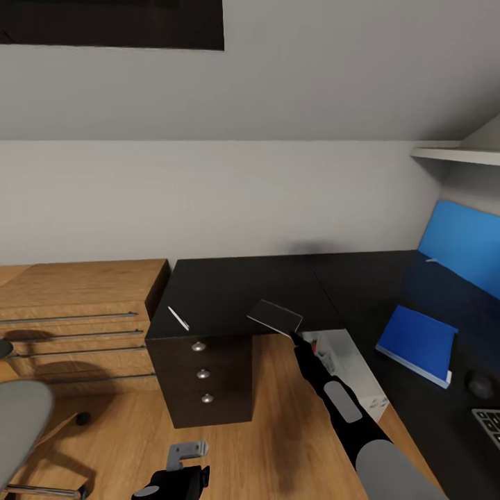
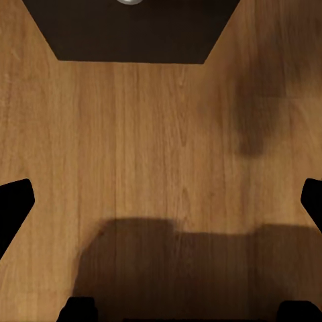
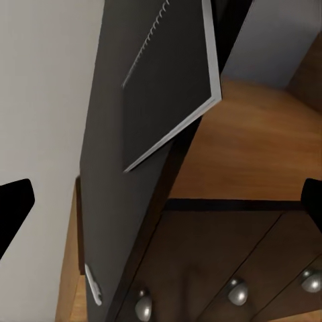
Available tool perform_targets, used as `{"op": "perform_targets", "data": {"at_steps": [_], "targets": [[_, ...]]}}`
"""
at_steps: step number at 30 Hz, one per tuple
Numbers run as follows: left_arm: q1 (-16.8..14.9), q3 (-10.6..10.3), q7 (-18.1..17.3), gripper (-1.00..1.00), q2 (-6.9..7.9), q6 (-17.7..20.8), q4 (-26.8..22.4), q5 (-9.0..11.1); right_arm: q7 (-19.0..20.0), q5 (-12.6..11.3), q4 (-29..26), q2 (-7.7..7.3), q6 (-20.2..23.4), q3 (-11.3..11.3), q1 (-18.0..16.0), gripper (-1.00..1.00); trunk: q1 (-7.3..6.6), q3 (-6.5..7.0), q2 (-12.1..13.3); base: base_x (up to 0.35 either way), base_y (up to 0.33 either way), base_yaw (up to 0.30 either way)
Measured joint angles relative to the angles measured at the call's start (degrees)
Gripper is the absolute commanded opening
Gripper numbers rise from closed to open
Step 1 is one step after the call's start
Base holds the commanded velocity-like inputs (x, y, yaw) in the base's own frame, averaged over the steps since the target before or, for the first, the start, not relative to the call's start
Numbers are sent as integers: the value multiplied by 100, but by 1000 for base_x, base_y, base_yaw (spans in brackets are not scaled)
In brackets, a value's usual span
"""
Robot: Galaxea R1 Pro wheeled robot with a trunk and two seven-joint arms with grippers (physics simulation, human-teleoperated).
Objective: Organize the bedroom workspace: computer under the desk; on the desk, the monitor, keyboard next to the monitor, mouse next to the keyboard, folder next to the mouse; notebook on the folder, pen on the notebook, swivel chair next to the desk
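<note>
A dark spiral notebook (image 1: 275, 316) (image 3: 171, 74) lies on the black desk (image 1: 236, 285), its corner overhanging the front edge. My right gripper (image 1: 300, 337) (image 3: 161, 208) is open just in front of that corner, with nothing between its fingers. A white pen (image 1: 178, 317) (image 3: 94, 285) rests near the desk's left end. On the right wing lie the blue folder (image 1: 417, 342), the mouse (image 1: 479, 384) and a corner of the keyboard (image 1: 489, 423). The grey computer (image 1: 351, 368) stands under the desk. My left gripper (image 1: 182, 462) (image 2: 161, 208) hangs open over the floor. The swivel chair (image 1: 21, 423) is at the left. The monitor is out of view.
A low light-wood cabinet (image 1: 76, 305) adjoins the desk's left end. Dark drawers with round knobs (image 1: 202, 373) sit below the pen. A blue back panel (image 1: 462, 243) and a white shelf (image 1: 451, 153) line the right wall. Wooden floor (image 2: 161, 134) lies before the drawers.
</note>
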Motion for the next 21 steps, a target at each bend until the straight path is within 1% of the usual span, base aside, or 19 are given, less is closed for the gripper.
{"op": "perform_targets", "data": {"at_steps": [12,14,15,16,18,21], "targets": [[0,-7,0,100,-1,-5,9,0,42,-2,-10,-28,-1,-12,0,100,264,-216,-481,0,0,0],[0,-6,0,100,-1,-5,9,0,150,-2,-10,-30,-3,-13,0,100,308,-251,-562,0,0,0],[0,-5,0,100,-1,-4,9,0,326,2,-9,-35,-5,-14,5,100,330,-269,-602,0,0,0],[0,-4,0,100,-1,-4,9,0,389,3,-9,-37,-6,-15,6,100,352,-287,-642,0,0,0],[0,-7,0,100,-1,-1,9,0,483,-2,-9,-55,-8,-21,8,100,396,-323,-722,0,0,0],[0,-7,0,100,-1,-4,9,0,493,-3,-9,-58,-9,-23,9,100,461,-377,-843,0,0,0]]}}
